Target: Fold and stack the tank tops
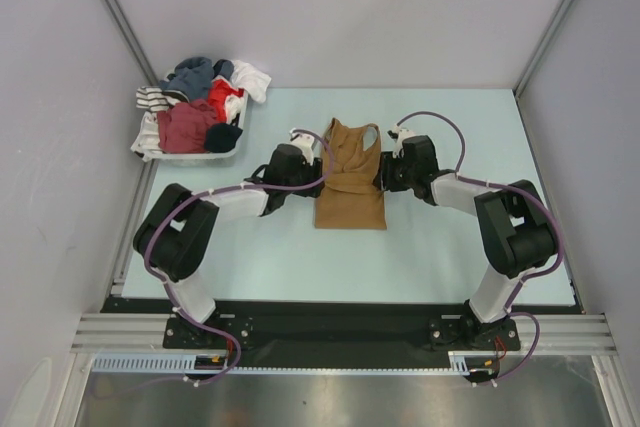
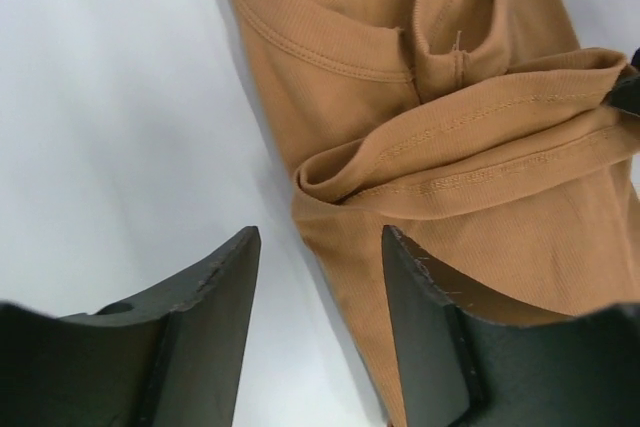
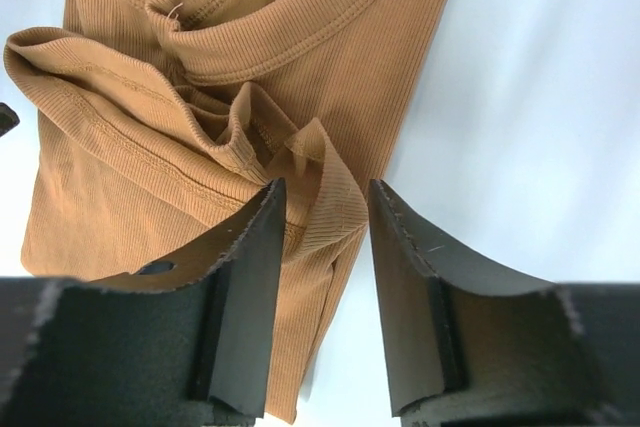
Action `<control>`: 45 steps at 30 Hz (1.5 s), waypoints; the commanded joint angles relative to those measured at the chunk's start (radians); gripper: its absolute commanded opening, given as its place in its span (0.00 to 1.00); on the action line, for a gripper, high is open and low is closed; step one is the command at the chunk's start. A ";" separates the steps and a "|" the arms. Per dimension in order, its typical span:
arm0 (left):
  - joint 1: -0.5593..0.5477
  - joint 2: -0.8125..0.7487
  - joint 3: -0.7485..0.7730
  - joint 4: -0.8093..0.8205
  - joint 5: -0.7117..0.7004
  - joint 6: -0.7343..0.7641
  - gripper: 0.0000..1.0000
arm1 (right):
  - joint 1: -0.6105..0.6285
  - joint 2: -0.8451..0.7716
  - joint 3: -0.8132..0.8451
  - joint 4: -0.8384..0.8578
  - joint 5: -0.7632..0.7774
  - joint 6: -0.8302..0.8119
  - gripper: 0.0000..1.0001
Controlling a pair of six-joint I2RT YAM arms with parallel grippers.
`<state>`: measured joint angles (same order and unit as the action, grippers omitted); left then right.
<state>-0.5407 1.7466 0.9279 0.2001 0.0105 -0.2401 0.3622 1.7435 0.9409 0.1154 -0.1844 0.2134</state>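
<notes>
A tan-brown tank top [image 1: 350, 187] lies in the middle of the table, straps toward the far side, with a bunched fold across its middle [image 2: 480, 157]. My left gripper [image 1: 318, 162] is at its left edge, open [image 2: 320, 247], and the cloth's edge runs between the jaws with the right finger [image 2: 430, 327] over the fabric. My right gripper [image 1: 383, 173] is at the right edge, open [image 3: 325, 192], with a raised pleat of the tank top [image 3: 320, 162] standing between its tips, not pinched. A dark maroon red top [image 1: 185, 127] lies in the bin of clothes.
A white bin [image 1: 200, 158] heaped with mixed clothes sits at the far left of the pale table [image 1: 250, 257]. Grey walls enclose the table on three sides. Both arm bases are bolted at the near edge.
</notes>
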 commanded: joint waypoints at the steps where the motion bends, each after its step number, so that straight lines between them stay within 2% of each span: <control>1: 0.008 -0.013 0.020 0.041 0.052 -0.022 0.56 | -0.003 -0.010 0.018 0.018 -0.012 0.015 0.43; 5: 0.007 0.039 0.072 0.003 0.037 -0.028 0.50 | -0.011 -0.004 0.022 0.012 0.002 0.026 0.36; 8: 0.008 0.067 0.101 -0.016 0.026 -0.030 0.48 | -0.019 0.007 0.033 0.001 -0.004 0.032 0.24; 14: 0.008 0.116 0.143 -0.044 0.020 -0.030 0.46 | -0.019 0.022 0.045 -0.003 -0.017 0.034 0.27; 20: 0.007 0.117 0.146 -0.048 0.020 -0.033 0.27 | -0.019 0.037 0.061 -0.016 -0.021 0.038 0.27; 21: 0.007 0.114 0.146 -0.050 0.020 -0.031 0.19 | -0.017 0.039 0.061 -0.016 -0.021 0.038 0.24; 23: 0.007 0.111 0.149 -0.054 0.017 -0.030 0.10 | -0.017 0.044 0.067 -0.016 -0.024 0.037 0.17; 24: 0.008 0.107 0.150 -0.059 0.013 -0.030 0.03 | -0.017 0.045 0.070 -0.020 -0.023 0.035 0.02; 25: 0.007 0.103 0.152 -0.062 0.016 -0.030 0.00 | -0.016 0.045 0.076 -0.034 -0.020 0.035 0.00; 36: 0.007 0.033 0.167 -0.097 0.003 -0.013 0.00 | -0.003 -0.021 0.094 -0.063 -0.003 0.034 0.00; 45: -0.001 0.014 0.238 -0.159 -0.009 0.016 0.00 | 0.011 -0.039 0.170 -0.111 0.026 0.027 0.00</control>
<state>-0.5392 1.8172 1.1095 0.0544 0.0216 -0.2535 0.3656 1.7496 1.0584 0.0109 -0.1780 0.2497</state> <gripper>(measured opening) 0.011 0.011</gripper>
